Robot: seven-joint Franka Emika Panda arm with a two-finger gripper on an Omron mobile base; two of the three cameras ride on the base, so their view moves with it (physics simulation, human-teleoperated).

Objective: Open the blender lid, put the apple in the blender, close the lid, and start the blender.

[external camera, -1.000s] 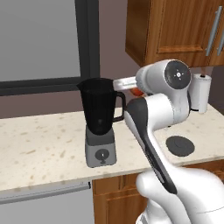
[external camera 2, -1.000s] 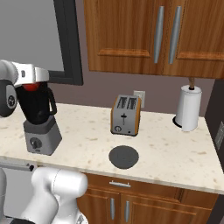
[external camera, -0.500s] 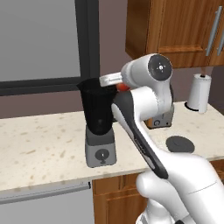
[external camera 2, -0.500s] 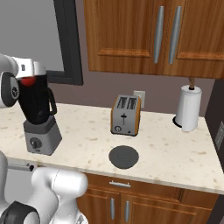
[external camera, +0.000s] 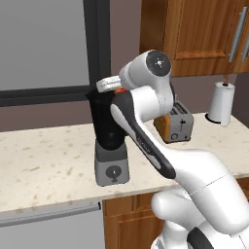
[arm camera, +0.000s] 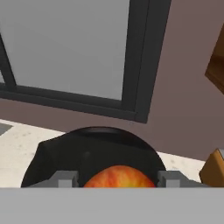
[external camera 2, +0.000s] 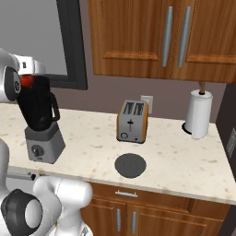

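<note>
While your gripper (arm camera: 118,180) is clamping the apple (arm camera: 117,176), a small, firm, smooth-skinned fruit pinched across its widest part, you are holding it just over the open blender (external camera: 111,137) jar.

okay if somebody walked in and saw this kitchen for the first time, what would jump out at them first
Most likely the big white arm bent over the counter, its gripper holding the red apple right above the open mouth of the dark blender at the counter's left end. Next, the blender lid, lying flat near the counter's front edge, in front of the orange-sided toaster. A paper towel roll stands upright at the far right.
</note>
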